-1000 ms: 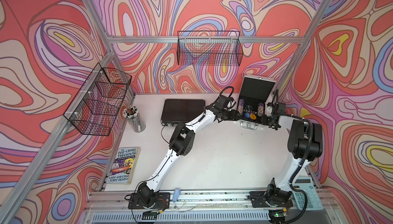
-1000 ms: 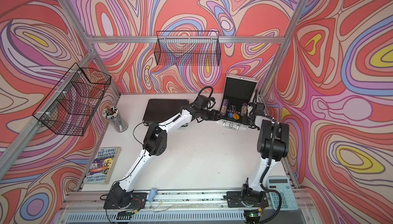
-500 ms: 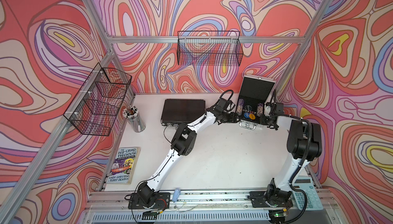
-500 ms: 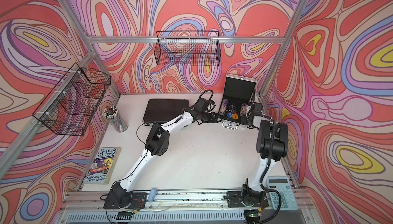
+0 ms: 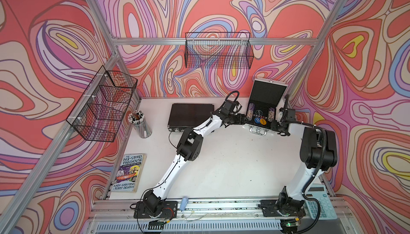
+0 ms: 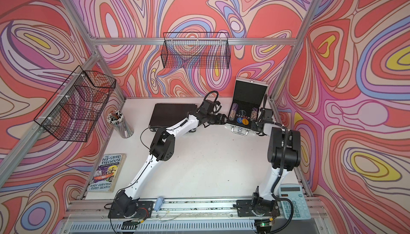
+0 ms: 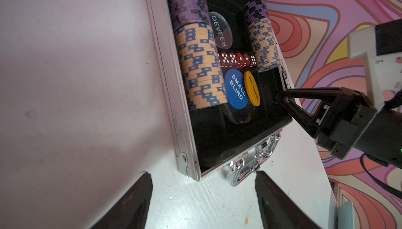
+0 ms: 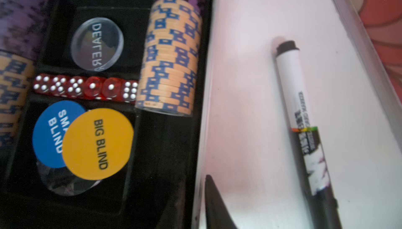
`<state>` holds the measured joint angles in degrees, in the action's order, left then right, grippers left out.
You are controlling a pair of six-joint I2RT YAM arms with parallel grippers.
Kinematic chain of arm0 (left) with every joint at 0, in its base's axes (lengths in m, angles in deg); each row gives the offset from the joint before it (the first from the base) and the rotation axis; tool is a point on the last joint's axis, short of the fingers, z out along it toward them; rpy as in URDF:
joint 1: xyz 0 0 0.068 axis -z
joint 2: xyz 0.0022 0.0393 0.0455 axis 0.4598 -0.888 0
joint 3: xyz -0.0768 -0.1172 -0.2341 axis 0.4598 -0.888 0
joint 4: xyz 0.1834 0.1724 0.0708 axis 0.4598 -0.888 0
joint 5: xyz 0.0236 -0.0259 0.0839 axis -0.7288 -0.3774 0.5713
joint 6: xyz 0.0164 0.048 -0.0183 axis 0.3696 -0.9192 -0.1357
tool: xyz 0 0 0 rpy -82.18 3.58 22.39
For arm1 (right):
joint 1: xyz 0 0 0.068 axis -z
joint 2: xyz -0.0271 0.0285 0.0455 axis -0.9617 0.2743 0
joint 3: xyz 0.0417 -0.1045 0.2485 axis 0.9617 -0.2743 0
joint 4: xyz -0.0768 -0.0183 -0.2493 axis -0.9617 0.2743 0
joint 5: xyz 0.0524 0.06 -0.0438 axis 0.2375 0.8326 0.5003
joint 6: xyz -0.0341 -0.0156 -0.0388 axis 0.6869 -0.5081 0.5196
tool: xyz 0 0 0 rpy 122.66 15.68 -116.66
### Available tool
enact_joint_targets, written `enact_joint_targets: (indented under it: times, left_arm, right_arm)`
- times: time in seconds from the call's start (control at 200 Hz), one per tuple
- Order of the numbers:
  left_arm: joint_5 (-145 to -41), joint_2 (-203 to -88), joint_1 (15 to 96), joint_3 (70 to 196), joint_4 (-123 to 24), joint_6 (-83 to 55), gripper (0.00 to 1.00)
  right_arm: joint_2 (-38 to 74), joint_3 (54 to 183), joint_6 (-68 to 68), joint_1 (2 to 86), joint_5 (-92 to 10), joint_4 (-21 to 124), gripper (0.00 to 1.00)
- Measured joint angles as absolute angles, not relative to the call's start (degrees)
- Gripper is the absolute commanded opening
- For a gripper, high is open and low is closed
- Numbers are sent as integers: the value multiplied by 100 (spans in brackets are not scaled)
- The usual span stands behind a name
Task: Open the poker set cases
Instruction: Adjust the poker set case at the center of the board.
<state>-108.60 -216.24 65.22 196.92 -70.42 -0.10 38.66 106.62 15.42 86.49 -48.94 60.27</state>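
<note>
A: Where does the silver case (image 7: 176, 99) lie against our fingers?

B: It lies open at the back right of the table (image 5: 233, 166), with its lid (image 5: 267, 94) upright by the wall. Our left gripper (image 7: 203, 173) hovers just before the front left corner. Its fingers (image 7: 134, 201) are spread wide and grasp nothing. Our right gripper (image 7: 279, 95) has its fingers drawn together to one point at the right rim. They pinch that rim.

A: And the materials?

B: We see a ribbed aluminium frame, black lining and a shiny chrome handle (image 5: 257, 130). Inside are two rolls of chips (image 7: 200, 65), purple and orange-blue. Between them are a row of red clear dice (image 8: 87, 87), a transparent dealer button (image 8: 97, 44), and a blue disc (image 8: 50, 134) with a yellow disc (image 8: 97, 144) overlapping it. A white-and-black marker (image 8: 298, 108) lies outside, just beside the right wall.

A: The black case (image 5: 188, 113)?

B: Flat, closed, toward our left, partly behind our left forearm.

A: What differs from one second ago?

B: Almost nothing we can see. The lid stands the same, the black case has not shifted, and both arms have hardly moved.

A: Further out?

B: A pencil cup (image 5: 140, 124) and a book (image 5: 129, 173) at the left edge.
</note>
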Motion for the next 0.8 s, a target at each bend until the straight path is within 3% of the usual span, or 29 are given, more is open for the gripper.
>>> enact_joint_targets:
  times: [0.08, 0.496, 0.796]
  left_arm:
    - [-10878, -21498, 6450, 19464, -6994, -27, 76]
    - [-10897, -20608, 5906, 18363, -6946, -399, 76]
    - [-11087, -20175, 6035, 17552, -6863, -484, 75]
  right_arm:
    - [3842, 10590, 1477, 8609, -4946, 5942, 0]
    - [3088, 9495, 1330, 7825, -5305, 5509, 0]
    - [3114, 9571, 1462, 7634, -5346, 5632, 0]
